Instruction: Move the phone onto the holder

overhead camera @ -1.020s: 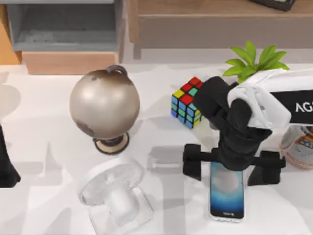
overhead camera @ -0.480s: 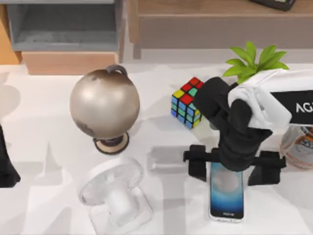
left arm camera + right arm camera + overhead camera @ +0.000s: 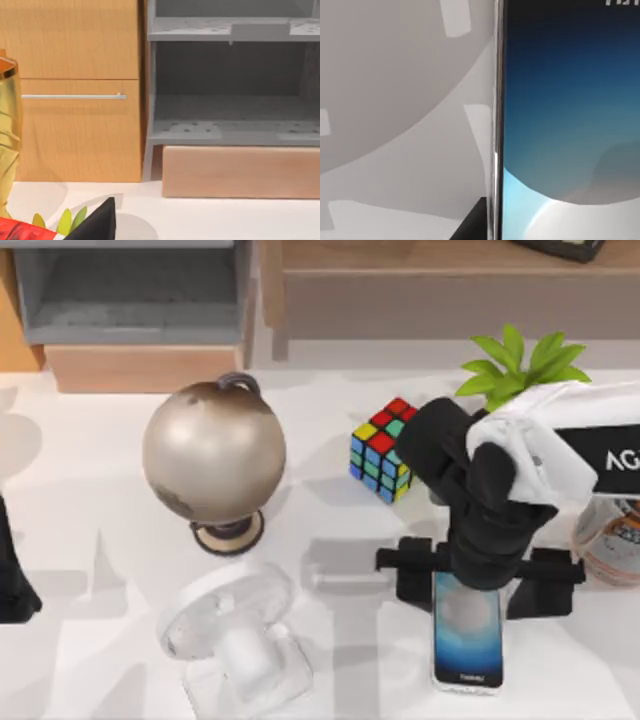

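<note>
The phone (image 3: 467,640) lies flat on the white table at the front right, its blue-and-white screen facing up. My right gripper (image 3: 472,585) hangs over the phone's far end, open, with one black finger (image 3: 415,580) at the phone's left edge and the other just off its right edge. In the right wrist view the phone's screen (image 3: 570,100) and silver edge are very close. The white holder (image 3: 235,640) stands at the front, left of centre, well apart from the phone. My left arm (image 3: 10,580) is parked at the table's left edge.
A bronze globe (image 3: 213,452) stands behind the holder. Behind the right gripper sit a colourful cube (image 3: 380,448) and a green plant (image 3: 520,365). An orange-and-white jar (image 3: 610,540) is at the right edge. Cabinets (image 3: 80,90) line the back.
The right gripper's left finger has slid inward to the right, narrowing the gap around the phone. The phone has shifted slightly right. The left arm has not moved.
</note>
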